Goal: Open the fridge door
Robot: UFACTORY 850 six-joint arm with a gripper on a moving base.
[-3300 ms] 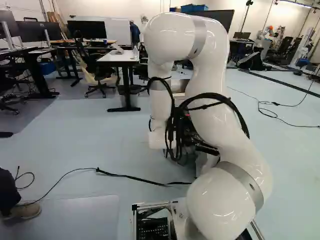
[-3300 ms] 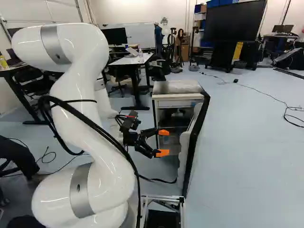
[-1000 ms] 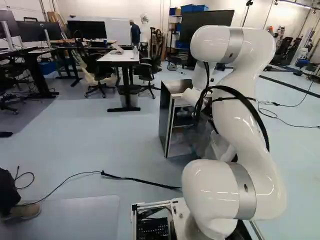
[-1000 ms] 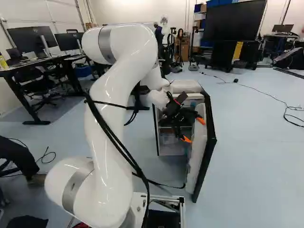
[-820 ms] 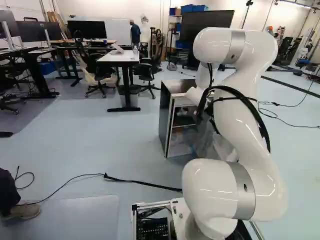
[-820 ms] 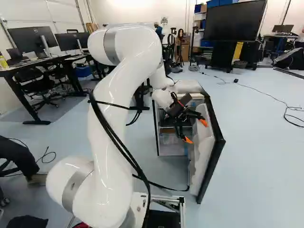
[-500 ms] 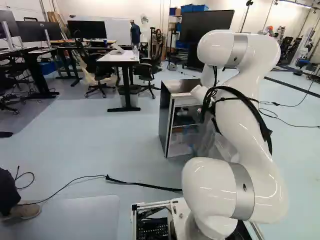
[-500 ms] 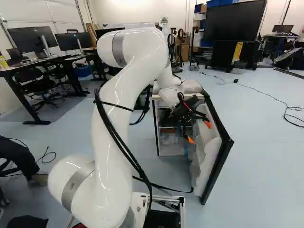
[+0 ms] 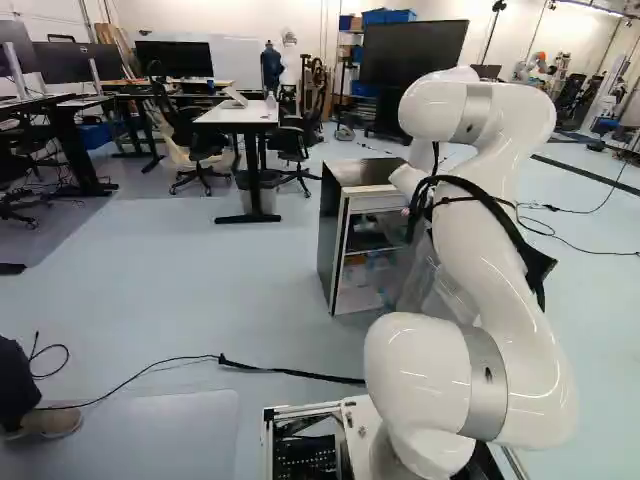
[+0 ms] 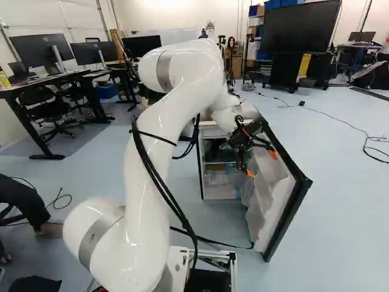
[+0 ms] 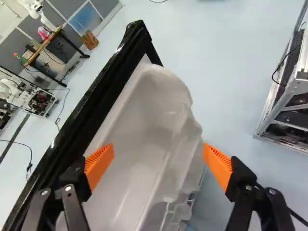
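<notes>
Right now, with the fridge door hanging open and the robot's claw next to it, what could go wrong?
Two things, maybe. The gripper isn't holding the door: its fingers are spread over the bumpy white lining, so one might snag on a bump or slip off. Also, a black cable runs along the floor to near the bottom of the door, so the door could perhaps catch it if it swings.
</notes>
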